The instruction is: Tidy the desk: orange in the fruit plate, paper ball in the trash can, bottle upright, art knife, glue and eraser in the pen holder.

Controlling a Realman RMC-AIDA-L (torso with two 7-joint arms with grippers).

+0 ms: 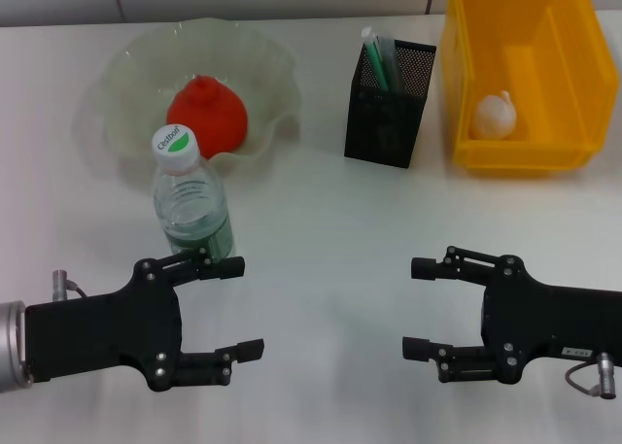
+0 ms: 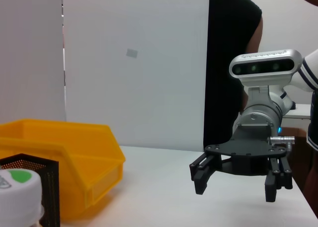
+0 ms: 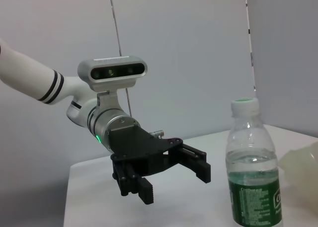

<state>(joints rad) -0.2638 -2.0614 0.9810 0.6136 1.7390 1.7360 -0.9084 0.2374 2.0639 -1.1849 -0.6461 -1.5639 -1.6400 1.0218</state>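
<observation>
One bottle upright — two grippers, left gripper and right gripper, open.

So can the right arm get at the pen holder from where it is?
Probably yes. The right gripper sits open over bare table, and nothing stands between it and the pen holder; the trash can is off to the side.

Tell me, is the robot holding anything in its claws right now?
No, nothing is held. The left gripper is open beside the upright bottle without gripping it, and the right gripper is open over bare table.
</observation>
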